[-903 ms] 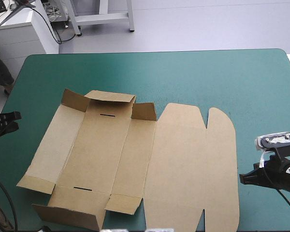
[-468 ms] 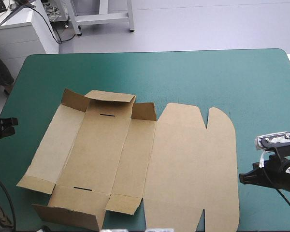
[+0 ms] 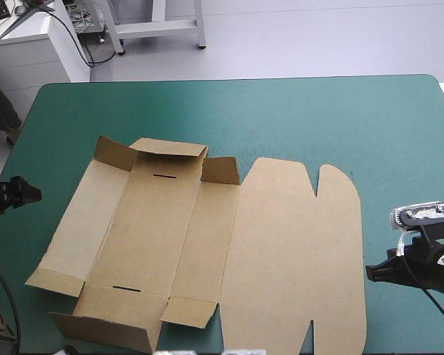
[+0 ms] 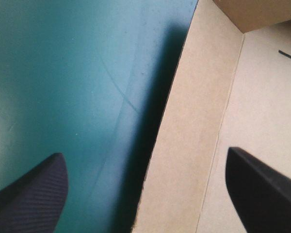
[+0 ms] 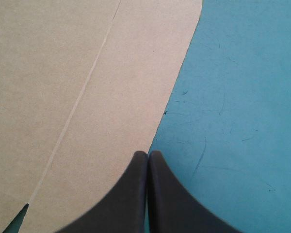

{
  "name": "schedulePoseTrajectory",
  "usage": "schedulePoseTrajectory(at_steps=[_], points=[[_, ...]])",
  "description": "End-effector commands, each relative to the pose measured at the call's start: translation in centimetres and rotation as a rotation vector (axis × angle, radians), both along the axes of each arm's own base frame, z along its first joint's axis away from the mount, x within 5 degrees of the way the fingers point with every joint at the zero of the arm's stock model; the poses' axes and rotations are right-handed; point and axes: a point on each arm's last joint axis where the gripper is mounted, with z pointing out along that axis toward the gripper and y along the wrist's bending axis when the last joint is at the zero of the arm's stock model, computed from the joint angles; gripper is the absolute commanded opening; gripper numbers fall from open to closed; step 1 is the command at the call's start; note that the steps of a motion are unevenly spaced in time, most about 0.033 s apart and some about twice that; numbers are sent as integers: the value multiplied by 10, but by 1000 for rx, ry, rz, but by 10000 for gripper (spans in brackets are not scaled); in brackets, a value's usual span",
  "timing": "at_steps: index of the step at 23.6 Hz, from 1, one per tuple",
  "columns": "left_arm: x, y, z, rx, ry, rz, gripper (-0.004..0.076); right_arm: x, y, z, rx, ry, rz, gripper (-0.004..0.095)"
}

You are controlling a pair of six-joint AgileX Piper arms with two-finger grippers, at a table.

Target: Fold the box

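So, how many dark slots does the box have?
2. The far slot lies in the box, by the raised far flap; the near slot by the near flap. None seems hidden.

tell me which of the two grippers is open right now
The left gripper: its black fingers stand wide apart, the left edge of the box showing between them. The right gripper is shut, its fingers meeting in one pointed arch.

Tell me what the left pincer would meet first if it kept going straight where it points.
Probably the box: its left panel edge lies just ahead of the open left pincer. Possibly the table beside it first, since height is unclear.
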Motion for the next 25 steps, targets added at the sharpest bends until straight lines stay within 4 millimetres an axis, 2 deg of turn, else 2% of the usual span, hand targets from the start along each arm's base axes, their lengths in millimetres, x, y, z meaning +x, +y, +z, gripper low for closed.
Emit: schedulePoseTrajectory(at_steps=[1, 9, 13, 18, 22, 25], points=[[2, -2, 7, -20, -44, -21, 645, 3, 0, 9, 8, -67, -5, -18], [6, -9, -28, -134, -28, -179, 636, 3, 0, 9, 8, -67, -5, -17], [2, -11, -43, -143, 5, -200, 636, 3, 0, 9, 8, -67, -5, -19], [-8, -19, -73, -163, 39, -234, 636, 3, 0, 9, 8, -67, -5, -19], [-10, -22, -80, -174, 49, -233, 636, 3, 0, 9, 9, -67, -5, -19], [-1, -37, -84, -170, 71, -310, 636, 3, 1, 9, 11, -68, -4, -19]])
